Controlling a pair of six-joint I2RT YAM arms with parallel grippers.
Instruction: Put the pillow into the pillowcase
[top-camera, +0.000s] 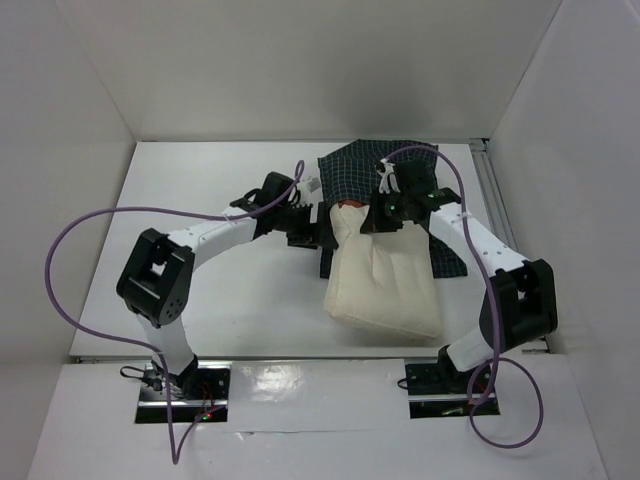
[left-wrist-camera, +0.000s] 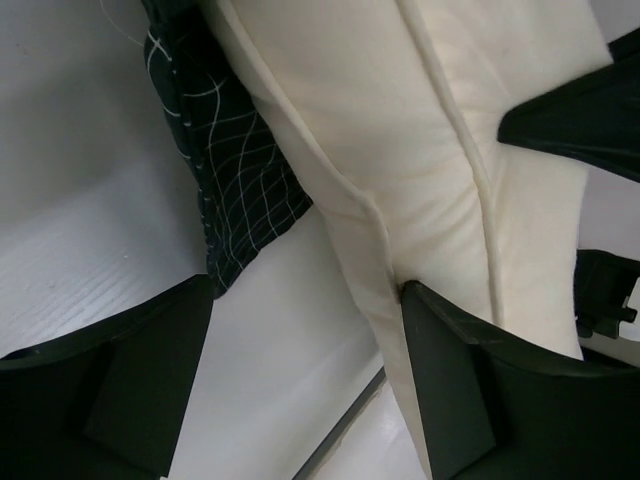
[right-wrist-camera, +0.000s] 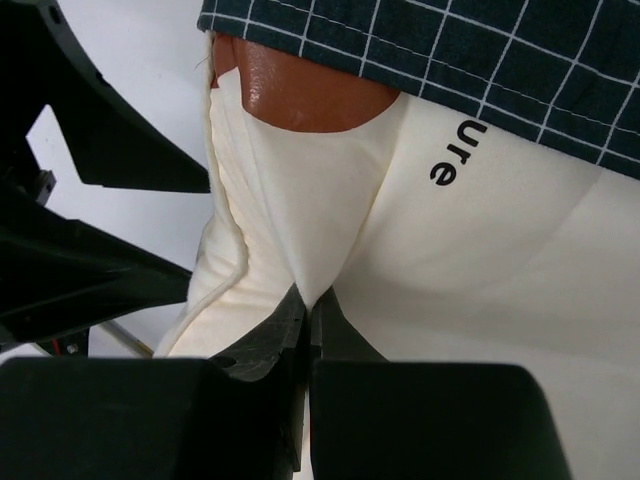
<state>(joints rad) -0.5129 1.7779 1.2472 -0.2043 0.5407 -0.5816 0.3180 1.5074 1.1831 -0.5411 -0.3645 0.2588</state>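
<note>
Right hand (right-wrist-camera: 308, 300) pinching shut on a fold of the pillow (top-camera: 385, 285), left hand (left-wrist-camera: 305, 295) standing open at its side seam, pillow lying on the counter (top-camera: 230, 300), pillowcase (top-camera: 350, 175) edge overlapping its far end

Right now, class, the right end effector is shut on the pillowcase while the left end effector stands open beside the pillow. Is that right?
Not quite. The right end effector is shut on a fold of the pillow, not the pillowcase; the right wrist view shows it. The left end effector does stand open beside the pillow.
</note>
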